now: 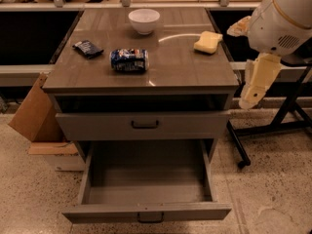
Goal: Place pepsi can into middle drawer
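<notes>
The pepsi can, blue and dented, lies on its side on the brown cabinet top, left of centre. The middle drawer is pulled out wide below, with a bare grey inside and a small dark handle on its front. My arm's white body is at the upper right. The cream gripper hangs down from it just off the cabinet's right edge, higher than the top and well right of the can. It holds nothing that I can see.
A white bowl, a dark blue snack packet and a yellow sponge lie on the top. A shut drawer front with a black bar handle sits above the open drawer. Cardboard leans at the left, and a black stand is at the right.
</notes>
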